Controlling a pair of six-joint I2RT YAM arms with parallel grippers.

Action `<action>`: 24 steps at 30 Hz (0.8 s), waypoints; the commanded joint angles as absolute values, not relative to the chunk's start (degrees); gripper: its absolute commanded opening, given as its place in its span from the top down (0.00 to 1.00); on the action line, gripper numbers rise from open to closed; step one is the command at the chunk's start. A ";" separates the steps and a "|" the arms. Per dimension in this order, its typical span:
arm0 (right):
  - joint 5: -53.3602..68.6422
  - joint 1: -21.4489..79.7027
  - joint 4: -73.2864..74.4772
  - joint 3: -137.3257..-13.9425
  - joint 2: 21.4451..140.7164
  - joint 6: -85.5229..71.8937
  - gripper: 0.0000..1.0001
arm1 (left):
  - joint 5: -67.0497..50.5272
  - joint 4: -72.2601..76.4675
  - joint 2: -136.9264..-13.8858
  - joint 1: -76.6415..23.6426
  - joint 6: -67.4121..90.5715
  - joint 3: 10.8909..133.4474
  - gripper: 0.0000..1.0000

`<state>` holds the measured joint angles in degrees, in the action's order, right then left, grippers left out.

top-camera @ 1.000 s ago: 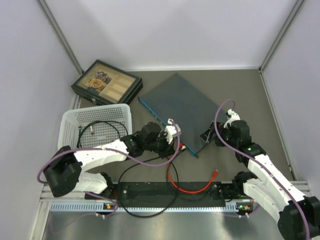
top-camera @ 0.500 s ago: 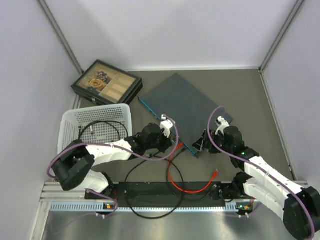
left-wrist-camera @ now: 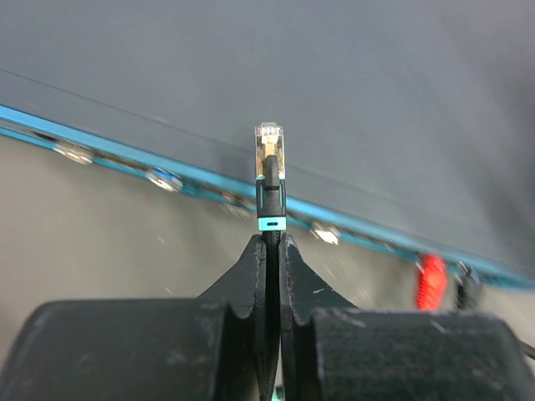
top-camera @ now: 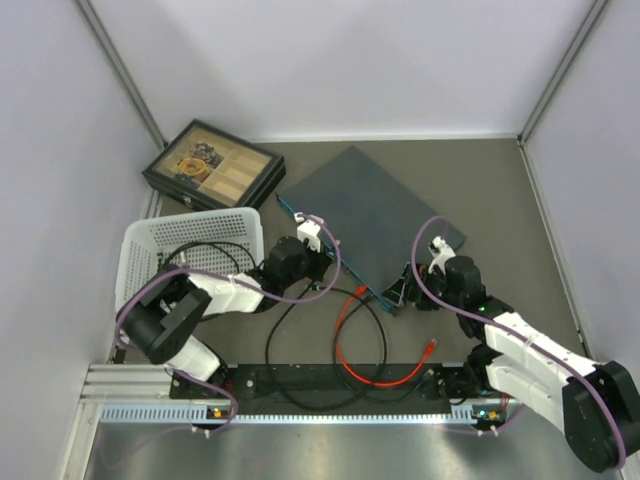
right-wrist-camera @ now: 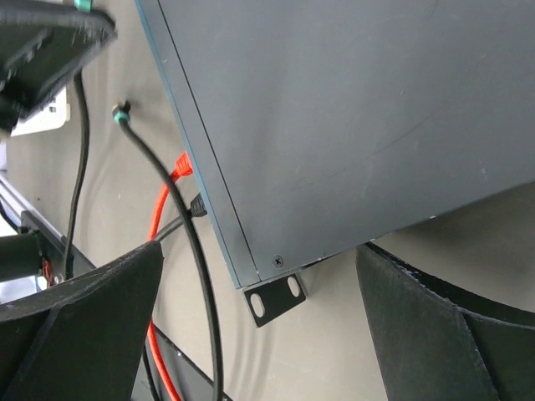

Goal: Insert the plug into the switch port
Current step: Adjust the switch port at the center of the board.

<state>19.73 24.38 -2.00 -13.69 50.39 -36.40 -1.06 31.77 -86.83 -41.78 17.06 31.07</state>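
On the grey table (top-camera: 500,200), the left gripper (left-wrist-camera: 272,244), jaws pinching the clear-tipped black plug (left-wrist-camera: 268,150), has shifted along the teal socket edge (left-wrist-camera: 109,160) of the flat blue-grey metal switch (top-camera: 370,205). Insertion is pending. The right gripper (top-camera: 408,288) straddles its near corner, jaws spread.

Switch (top-camera: 375,205) dark blue-grey top, teal-blue front edge. Plug (left-wrist-camera: 268,149) clear, gold contacts, black boot, teal band. Red cable (right-wrist-camera: 180,170), black cable (right-wrist-camera: 197,259). Basket (top-camera: 190,217) white, dotted holes. Tray box (top-camera: 165,185) black, tan compartments. Table (top-camera: 500,200) olive-grey.
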 commanded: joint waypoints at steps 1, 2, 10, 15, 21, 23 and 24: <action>22.76 25.40 -9.58 -13.80 51.68 -37.79 0.04 | -1.65 42.09 -91.66 -39.29 18.90 32.60 1.00; 22.94 25.31 -10.10 -13.80 51.85 -37.97 0.04 | -2.02 42.36 -92.63 -39.11 18.98 32.87 1.00; 24.43 26.10 -12.30 -14.06 52.82 -38.93 0.04 | -4.39 44.91 -98.79 -37.36 20.04 35.15 1.00; 24.87 27.16 -15.72 -14.50 55.72 -39.90 0.04 | -6.32 45.35 -101.59 -35.51 19.34 38.14 1.00; 25.75 29.18 -24.69 -17.04 63.27 -42.01 0.04 | -8.87 48.41 -105.37 -32.35 18.81 42.45 1.00; 26.01 30.05 -26.80 -18.19 66.16 -42.10 0.04 | -10.10 49.04 -106.08 -31.56 18.55 43.94 1.00; 26.19 30.06 -26.89 -19.32 66.88 -42.19 0.04 | -11.76 48.78 -106.08 -30.94 18.28 44.55 1.00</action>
<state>22.65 28.47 -17.41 -14.79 63.70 -40.27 -8.21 40.86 -104.60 -32.45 19.14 39.75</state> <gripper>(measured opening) 0.959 0.054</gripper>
